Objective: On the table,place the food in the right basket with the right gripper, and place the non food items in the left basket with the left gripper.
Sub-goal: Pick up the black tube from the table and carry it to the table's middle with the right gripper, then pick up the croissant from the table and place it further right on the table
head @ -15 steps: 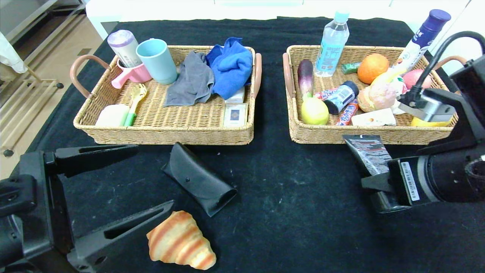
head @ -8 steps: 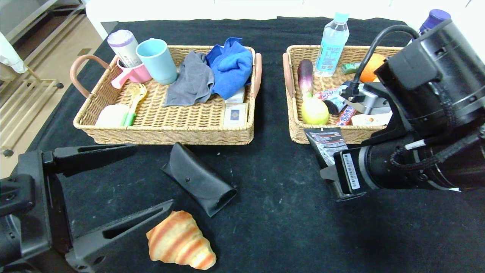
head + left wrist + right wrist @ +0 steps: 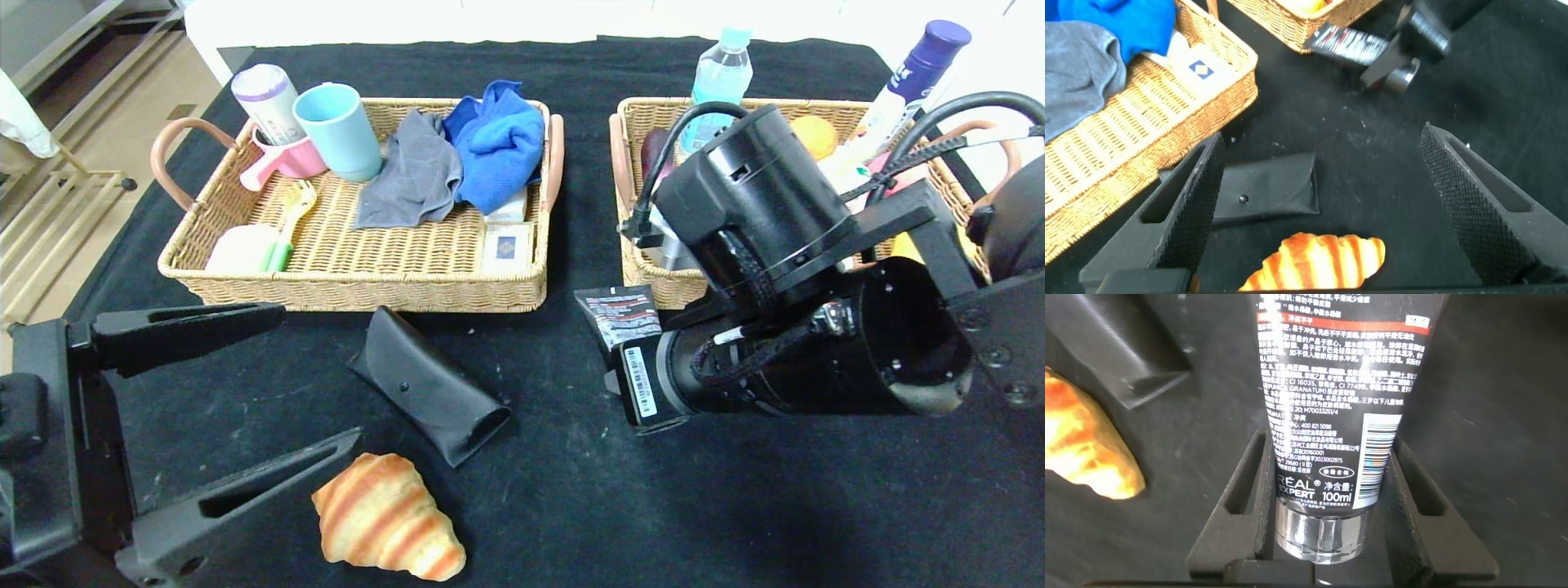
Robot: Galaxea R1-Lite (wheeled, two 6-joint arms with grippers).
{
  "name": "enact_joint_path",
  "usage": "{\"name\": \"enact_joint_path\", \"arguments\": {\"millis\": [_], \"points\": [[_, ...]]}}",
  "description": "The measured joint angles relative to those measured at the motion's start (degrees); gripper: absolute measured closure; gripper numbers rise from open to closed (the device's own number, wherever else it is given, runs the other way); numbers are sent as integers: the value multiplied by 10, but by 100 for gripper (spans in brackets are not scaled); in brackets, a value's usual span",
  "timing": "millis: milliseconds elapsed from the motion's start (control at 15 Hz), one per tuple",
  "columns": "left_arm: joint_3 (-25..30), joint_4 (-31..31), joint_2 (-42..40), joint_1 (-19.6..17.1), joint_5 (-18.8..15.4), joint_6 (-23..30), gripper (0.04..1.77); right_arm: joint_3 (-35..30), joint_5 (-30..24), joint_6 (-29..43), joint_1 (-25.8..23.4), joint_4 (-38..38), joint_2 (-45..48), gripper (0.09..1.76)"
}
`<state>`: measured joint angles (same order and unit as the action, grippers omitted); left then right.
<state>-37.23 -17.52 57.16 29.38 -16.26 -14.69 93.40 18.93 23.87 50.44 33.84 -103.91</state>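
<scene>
Black cloth covers the counter, with two woven wicker baskets along its far edge. The right gripper (image 3: 1323,502) is clamped on the capped end of a black squeeze tube with white print (image 3: 622,314), a non-food item, and has carried it leftward: a second ago the tube hung in front of the right basket (image 3: 645,282) near the middle of its front side, now it hangs off that basket's left front corner, over the counter's middle. That suggests a transfer toward the left side, since the tube belongs in the left basket (image 3: 351,286). The left gripper (image 3: 1323,192), fingers spread wide and empty, has barely shifted near the front left corner, above the striped golden croissant (image 3: 384,518) and the black leather glasses case (image 3: 429,384), both unmoved.
</scene>
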Motion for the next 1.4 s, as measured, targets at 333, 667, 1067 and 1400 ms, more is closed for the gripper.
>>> {"name": "enact_joint_path", "arguments": {"millis": [333, 667, 1067, 1400], "points": [[-1, -1, -7, 0, 0, 0, 9, 15, 1, 1, 5, -49, -39, 106], [-1, -1, -11, 0, 0, 0, 9, 14, 17, 4, 8, -50, -63, 106], [1, -1, -10, -1, 0, 0, 9, 12, 17, 10, 11, -50, -66, 77], [1, -1, -9, -1, 0, 0, 9, 11, 17, 10, 11, -49, -59, 47]]}}
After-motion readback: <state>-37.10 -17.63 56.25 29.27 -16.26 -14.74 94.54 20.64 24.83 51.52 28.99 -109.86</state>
